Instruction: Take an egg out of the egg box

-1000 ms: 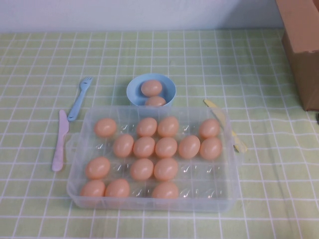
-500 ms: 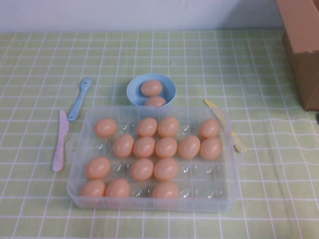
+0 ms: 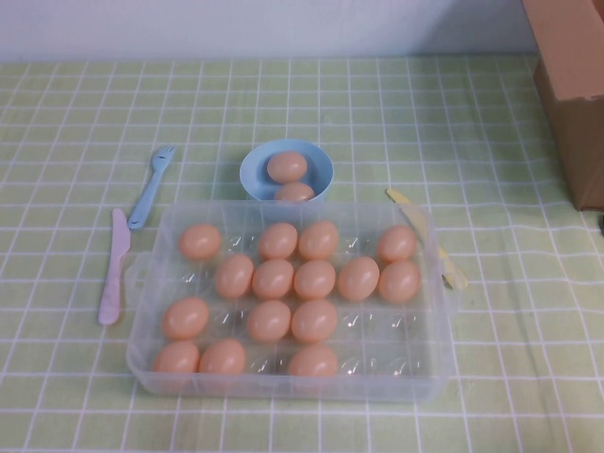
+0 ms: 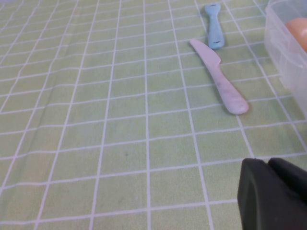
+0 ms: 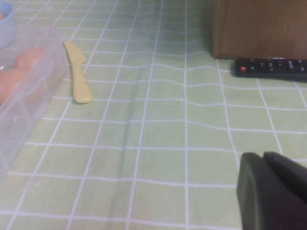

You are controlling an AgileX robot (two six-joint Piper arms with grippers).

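The clear plastic egg box (image 3: 288, 390) stands at the table's centre with several peach-orange eggs (image 3: 273, 279) in its cups. Neither gripper shows in the high view. My left gripper (image 4: 268, 162) is shut and empty, low over the cloth to the left of the egg box (image 4: 283, 48), well apart from it; one egg (image 4: 298, 31) shows through its wall. My right gripper (image 5: 263, 155) is shut and empty, low over the cloth to the right of the egg box (image 5: 24, 110), also apart from it.
A light-blue bowl (image 3: 316, 162) with two eggs stands behind the box. A blue fork (image 3: 151, 187) and a pink knife (image 3: 113, 267) lie to the left, a yellow knife (image 3: 425, 236) to the right. A cardboard box (image 3: 571, 85) and a black remote (image 5: 271, 67) are at far right.
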